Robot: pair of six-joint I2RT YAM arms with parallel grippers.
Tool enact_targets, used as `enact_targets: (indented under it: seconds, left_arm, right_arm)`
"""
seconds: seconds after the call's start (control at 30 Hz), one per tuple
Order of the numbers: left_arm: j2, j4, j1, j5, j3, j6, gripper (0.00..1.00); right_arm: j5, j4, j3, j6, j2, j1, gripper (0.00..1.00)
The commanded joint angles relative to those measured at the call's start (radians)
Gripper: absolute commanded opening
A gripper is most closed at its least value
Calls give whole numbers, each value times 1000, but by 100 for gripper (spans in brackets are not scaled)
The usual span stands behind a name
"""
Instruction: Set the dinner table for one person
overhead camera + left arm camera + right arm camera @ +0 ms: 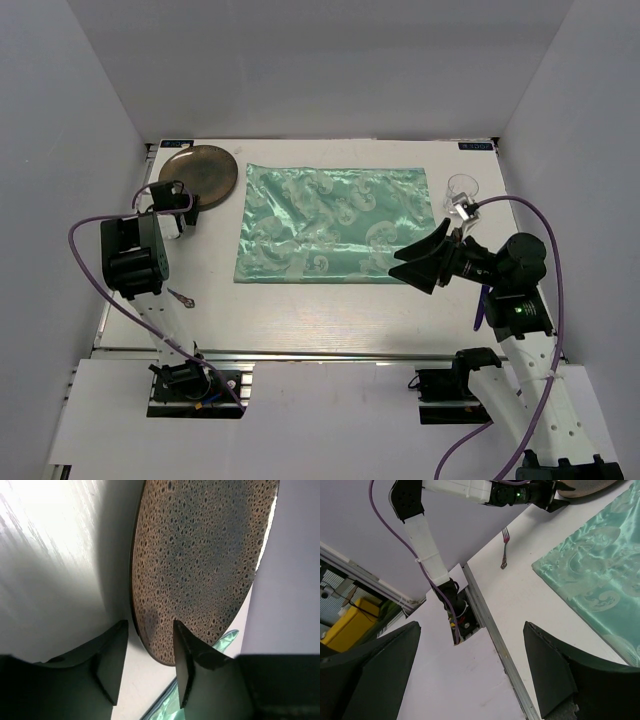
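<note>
The white dinner table bears a mint-green patterned cloth in its middle. A brown speckled plate lies at the far left. My left gripper is at the plate's near rim. In the left wrist view it is open and the plate's edge lies between the jaws, one finger over the plate and one over the bare table. A fork lies near the left front. A clear glass stands at the right. My right gripper is wide open and empty over the cloth's near right corner.
A thin dark blue utensil lies by the right arm, partly hidden. The right wrist view shows the fork, the cloth and the metal front rail. Grey walls enclose the table on three sides.
</note>
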Motion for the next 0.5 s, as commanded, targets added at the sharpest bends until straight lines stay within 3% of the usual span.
enact_targets:
  seconds: [0.0,0.13,0.27,0.47]
  left_arm:
    - [47,-64,7,-18,-22,-4,51]
    - [62,-70,16,-21,-13,-7,46]
    - [75,-65,27,-13,-16,-7,29]
    - [101,-56,45,8,-16,-12,25]
  right_arm:
    - [26,34,8,-8,-1,5,89]
    - [40,31,4,-13,2,5,89]
    - [46,30,3,-13,5,5,89]
    - [53,30,0,-14,8,5,89]
